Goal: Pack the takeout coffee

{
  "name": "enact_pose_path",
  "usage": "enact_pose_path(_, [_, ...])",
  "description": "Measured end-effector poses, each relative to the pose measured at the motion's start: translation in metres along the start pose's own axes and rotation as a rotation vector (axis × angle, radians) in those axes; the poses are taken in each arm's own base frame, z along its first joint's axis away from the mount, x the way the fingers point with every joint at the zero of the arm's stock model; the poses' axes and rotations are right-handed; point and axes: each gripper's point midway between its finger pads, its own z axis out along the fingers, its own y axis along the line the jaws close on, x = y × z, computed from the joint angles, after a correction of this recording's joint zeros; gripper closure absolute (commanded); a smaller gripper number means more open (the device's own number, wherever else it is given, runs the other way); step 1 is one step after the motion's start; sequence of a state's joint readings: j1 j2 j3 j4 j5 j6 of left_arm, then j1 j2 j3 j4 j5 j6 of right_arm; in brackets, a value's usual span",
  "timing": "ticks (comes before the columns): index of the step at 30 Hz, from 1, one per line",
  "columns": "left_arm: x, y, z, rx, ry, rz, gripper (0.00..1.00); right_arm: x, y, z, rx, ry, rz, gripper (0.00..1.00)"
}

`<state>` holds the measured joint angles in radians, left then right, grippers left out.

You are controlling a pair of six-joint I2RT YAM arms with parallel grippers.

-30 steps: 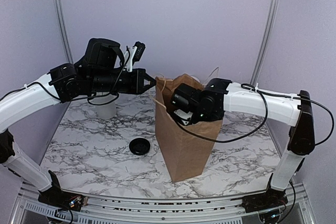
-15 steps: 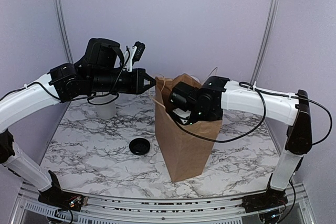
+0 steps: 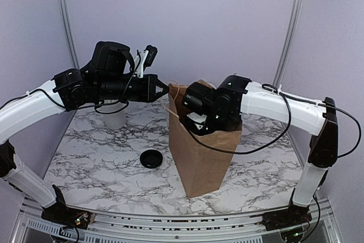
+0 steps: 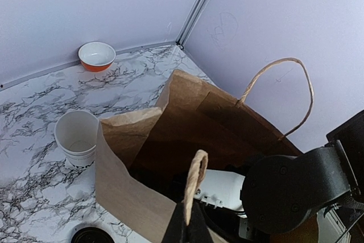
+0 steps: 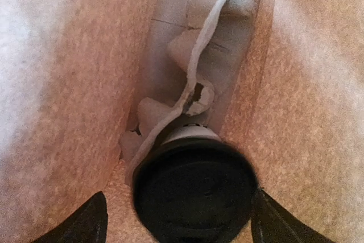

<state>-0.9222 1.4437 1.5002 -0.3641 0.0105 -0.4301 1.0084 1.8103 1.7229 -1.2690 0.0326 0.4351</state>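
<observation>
The brown paper bag [image 3: 199, 152] stands upright mid-table. My left gripper [image 4: 190, 223] is shut on the bag's near twine handle [image 4: 196, 177] and holds the mouth open; it shows at the bag's left rim [image 3: 160, 89] from above. My right gripper [image 5: 177, 197] reaches down inside the bag and is open. The takeout coffee [image 5: 196, 194], a white cup under a black lid, stands on the bag's floor between its fingers. The left finger [image 5: 85, 223] is clear of the lid; the right finger [image 5: 273, 220] sits right at the lid's edge. From above, the cup is hidden.
A lidless white cup [image 4: 77, 138] [image 3: 115, 119] stands left of the bag, also visible behind the left arm. A loose black lid [image 3: 152, 159] lies in front of it. An orange bowl [image 4: 96, 55] sits by the back wall. The bag's far handle [image 4: 278, 92] arches up.
My right gripper's jaws have spread wider around the cup, and its wrist has risen slightly at the bag's mouth. The left arm has not moved.
</observation>
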Motion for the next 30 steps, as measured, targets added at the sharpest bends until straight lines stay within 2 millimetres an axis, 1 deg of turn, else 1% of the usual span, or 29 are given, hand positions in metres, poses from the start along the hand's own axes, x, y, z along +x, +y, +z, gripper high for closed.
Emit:
enact_pose_path(3, [0.0,0.0,0.0,0.001,0.001,0.0,1.0,-0.001,0.001,-0.004,0.001,-0.003,-0.002,0.12])
enact_pose_path(8, [0.001,-0.001,0.0,0.008,0.004,0.0,1.0,-0.01,0.004,-0.017,-0.011,-0.04,-0.003,0.11])
enact_pose_path(17, [0.002,-0.002,0.001,0.014,0.011,0.0,1.0,-0.013,0.002,-0.022,0.003,-0.054,-0.003,0.1])
enact_pose_path(24, [0.005,-0.002,0.005,0.016,0.022,0.0,1.0,-0.027,0.002,-0.04,0.007,-0.116,0.002,0.1])
enact_pose_path(30, [0.005,-0.002,0.005,0.017,0.022,0.0,1.0,-0.034,0.0,-0.049,0.017,-0.153,0.011,0.1])
